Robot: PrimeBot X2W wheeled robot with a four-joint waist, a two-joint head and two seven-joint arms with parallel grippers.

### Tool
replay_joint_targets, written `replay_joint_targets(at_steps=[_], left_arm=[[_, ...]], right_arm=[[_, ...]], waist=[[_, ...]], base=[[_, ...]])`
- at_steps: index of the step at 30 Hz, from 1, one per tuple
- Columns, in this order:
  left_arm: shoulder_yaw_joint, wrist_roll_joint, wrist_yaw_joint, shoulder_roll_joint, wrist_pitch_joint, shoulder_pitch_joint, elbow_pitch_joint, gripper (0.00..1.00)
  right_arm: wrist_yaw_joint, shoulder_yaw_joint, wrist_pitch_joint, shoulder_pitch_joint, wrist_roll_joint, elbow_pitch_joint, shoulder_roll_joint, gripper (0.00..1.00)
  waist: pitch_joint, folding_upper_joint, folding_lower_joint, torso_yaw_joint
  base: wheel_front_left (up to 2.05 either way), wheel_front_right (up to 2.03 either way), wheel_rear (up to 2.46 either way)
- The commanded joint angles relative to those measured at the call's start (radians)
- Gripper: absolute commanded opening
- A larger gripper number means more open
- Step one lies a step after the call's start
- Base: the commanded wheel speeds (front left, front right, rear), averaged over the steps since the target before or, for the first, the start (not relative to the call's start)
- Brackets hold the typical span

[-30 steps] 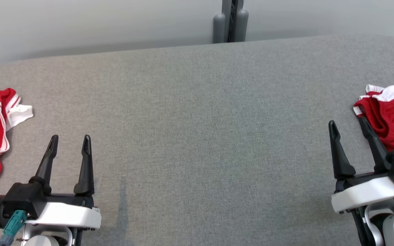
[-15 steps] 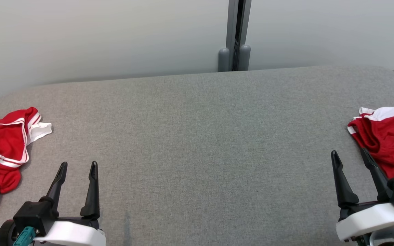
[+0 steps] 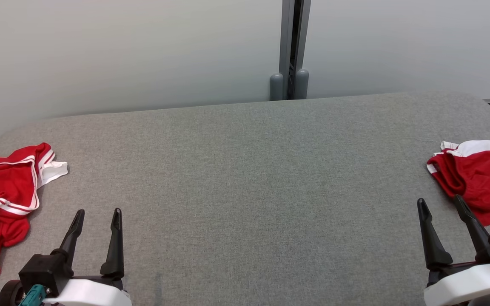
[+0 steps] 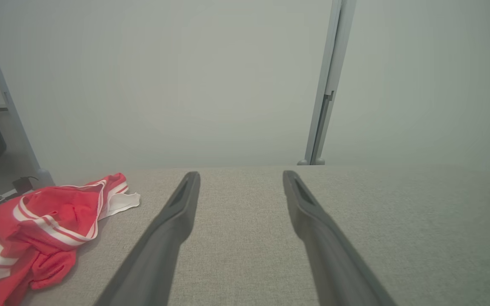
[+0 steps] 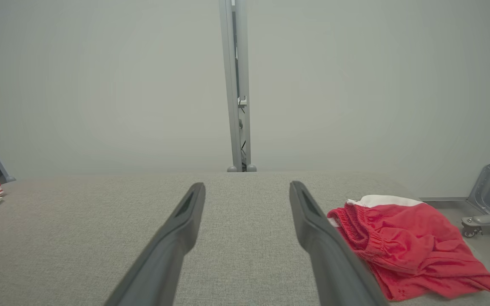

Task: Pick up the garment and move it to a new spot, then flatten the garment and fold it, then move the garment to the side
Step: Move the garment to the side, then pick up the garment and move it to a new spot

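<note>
Lying crumpled at the left edge of the head view, the striped garment (image 3: pixel 2 191) is red with white stripes. Its long axis runs from a white tip at the upper right down to the lower left, where the frame cuts it off. The left wrist view shows the same piece (image 4: pixel 45 225) at the lower left, white tip pointing toward the middle of the grey bench (image 3: pixel 245 191).

The plain garment (image 3: pixel 479 178) sits at the right edge, red with a white band along its upper side (the side toward the far wall). Its long axis slants from upper left to lower right. In the right wrist view it (image 5: pixel 406 242) spreads at the lower right, with a gathered hem toward the fingers.

The left hand (image 3: pixel 99 211) stands at the lower left, fingers spread wide with nothing between them, just right of the striped garment and apart from it. The right hand (image 3: pixel 439 198) at the lower right is likewise wide open and holds nothing. Its outer finger overlaps the plain garment's edge, but it is well above the cloth and does not touch it.
</note>
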Motion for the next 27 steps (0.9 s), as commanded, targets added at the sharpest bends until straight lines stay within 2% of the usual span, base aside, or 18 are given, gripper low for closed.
replay_joint_targets(at_steps=[1, 20, 27], left_arm=[[0.004, -0.006, 0.001, 0.006, 0.001, 0.009, 0.003, 1.00], [-0.005, -0.016, -0.003, 0.008, -0.007, -0.028, 0.034, 1.00], [-0.001, 0.001, 0.009, 0.009, -0.023, -0.052, 0.040, 1.00]], right_arm=[[0.000, -0.004, 0.004, 0.009, 0.003, -0.005, -0.002, 1.00], [0.000, -0.005, -0.003, 0.010, 0.017, 0.006, -0.002, 1.00], [0.000, -0.005, -0.011, 0.014, 0.022, 0.003, -0.002, 1.00]], waist=[[0.000, -0.0001, 0.0000, 0.000], [-0.002, -0.0001, 0.0000, 0.010], [0.008, -0.0001, 0.0000, 0.057]], base=[[0.00, 0.00, 0.00], [0.00, 0.00, 0.00], [0.00, 0.00, 0.00]])
